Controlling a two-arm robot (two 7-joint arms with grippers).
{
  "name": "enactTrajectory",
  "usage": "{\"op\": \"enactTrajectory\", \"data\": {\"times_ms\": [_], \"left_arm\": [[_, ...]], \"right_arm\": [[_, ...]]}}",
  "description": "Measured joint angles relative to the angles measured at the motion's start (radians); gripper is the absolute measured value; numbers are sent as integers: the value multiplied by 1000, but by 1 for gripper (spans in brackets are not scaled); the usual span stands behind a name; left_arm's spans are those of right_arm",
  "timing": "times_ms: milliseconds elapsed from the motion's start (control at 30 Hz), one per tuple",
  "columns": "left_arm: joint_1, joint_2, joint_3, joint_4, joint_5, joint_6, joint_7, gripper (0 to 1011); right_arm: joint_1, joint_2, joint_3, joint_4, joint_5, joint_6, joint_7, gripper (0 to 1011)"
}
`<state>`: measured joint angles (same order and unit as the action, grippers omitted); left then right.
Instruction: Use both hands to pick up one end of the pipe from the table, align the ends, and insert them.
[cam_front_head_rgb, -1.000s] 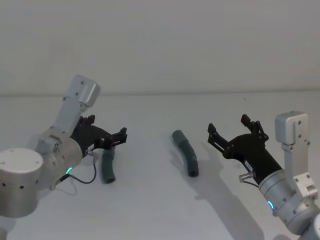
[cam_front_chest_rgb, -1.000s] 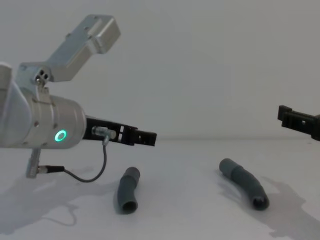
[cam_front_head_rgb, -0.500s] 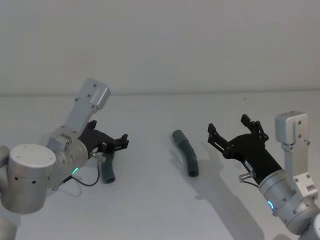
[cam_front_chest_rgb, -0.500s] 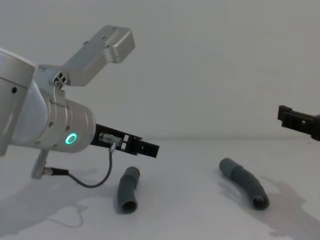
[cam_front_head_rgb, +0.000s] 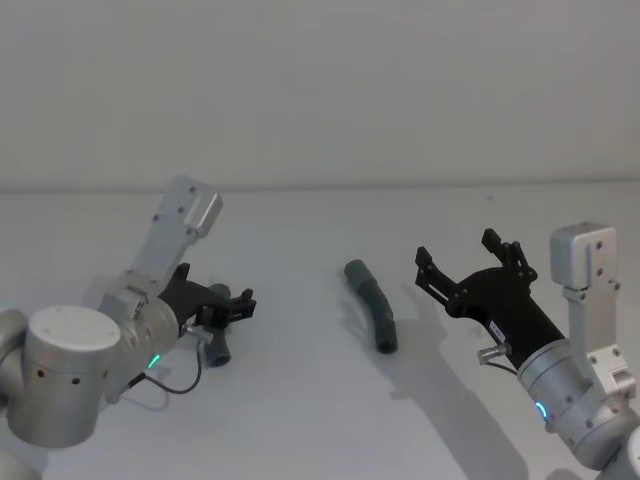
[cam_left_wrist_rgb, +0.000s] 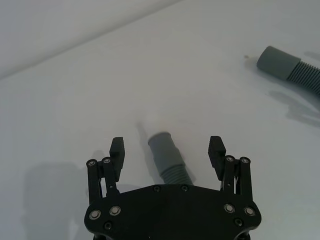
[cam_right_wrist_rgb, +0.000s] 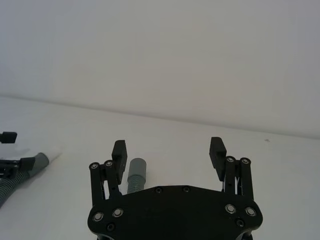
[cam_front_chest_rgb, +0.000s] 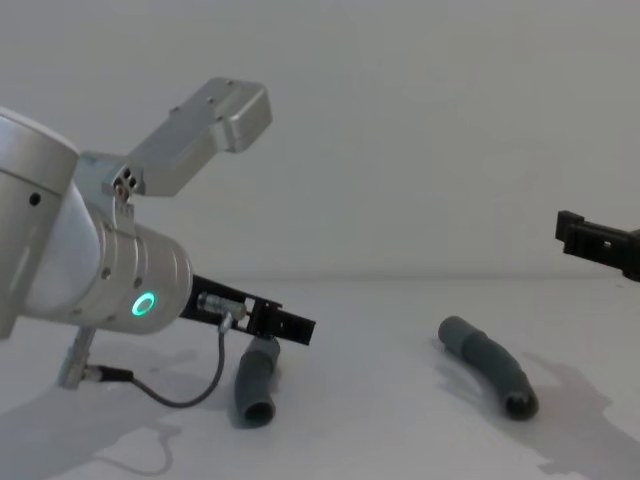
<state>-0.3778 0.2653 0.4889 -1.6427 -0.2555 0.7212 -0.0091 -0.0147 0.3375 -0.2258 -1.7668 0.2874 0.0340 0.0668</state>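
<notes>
Head view as the dial. L gripper (cam_front_head_rgb: 228, 305) sits low at 8 o'clock, down over the table (cam_front_head_rgb: 300, 420), arm coming in from 7 o'clock. Jaws wide. In the left wrist view the L gripper (cam_left_wrist_rgb: 166, 146) has one finger on each side of the L pipe piece (cam_left_wrist_rgb: 167, 157), w/ a clear gap on both sides, so no grip. The fingers bracket the piece's smooth cuff end, and the ribbed section runs back under the palm.

L pipe piece (cam_front_head_rgb: 216, 347) lies flat on the table at 7–8 o'clock, partly under the gripper. Chest view: L gripper (cam_front_chest_rgb: 290, 325) has its tip over the far end of the L pipe piece (cam_front_chest_rgb: 255, 380). The near end shows an open round mouth, pointing to 6 o'clock.

R pipe piece (cam_front_head_rgb: 372, 305) lies on the table just off centre at 5 o'clock, well apart from the other piece and at approx 2 o'clock from it. It's slightly curved and runs from 11 o'clock down to 5 o'clock. Chest view: R pipe piece (cam_front_chest_rgb: 490, 365) has its dark open mouth at the near end. Nothing touches it. Its cuff and ribs also show far off in the left wrist view (cam_left_wrist_rgb: 292, 72).

R gripper (cam_front_head_rgb: 456, 248) is at 3–4 o'clock, raised off the table, at 2 o'clock from the R pipe piece and apart from it. Jaws wide, holding nothing. Right wrist view: R gripper (cam_right_wrist_rgb: 168, 147) w/ the R pipe piece (cam_right_wrist_rgb: 136, 172) showing btwn the fingers but farther off, on the table below. In the chest view one finger of the R gripper (cam_front_chest_rgb: 585, 240) pokes in at 3 o'clock, high above the table (cam_front_chest_rgb: 380, 440).
</notes>
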Motion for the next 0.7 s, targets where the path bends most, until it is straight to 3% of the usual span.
{"op": "enactTrajectory", "data": {"times_ms": [333,700], "left_arm": [[48,-32,-28,-6,-6,3,34,1001],[87,-73,-61,11,-12,-29,69,1001]], "right_arm": [[0,0,0,0,0,0,0,1004],[0,0,0,0,0,0,0,1004]]}}
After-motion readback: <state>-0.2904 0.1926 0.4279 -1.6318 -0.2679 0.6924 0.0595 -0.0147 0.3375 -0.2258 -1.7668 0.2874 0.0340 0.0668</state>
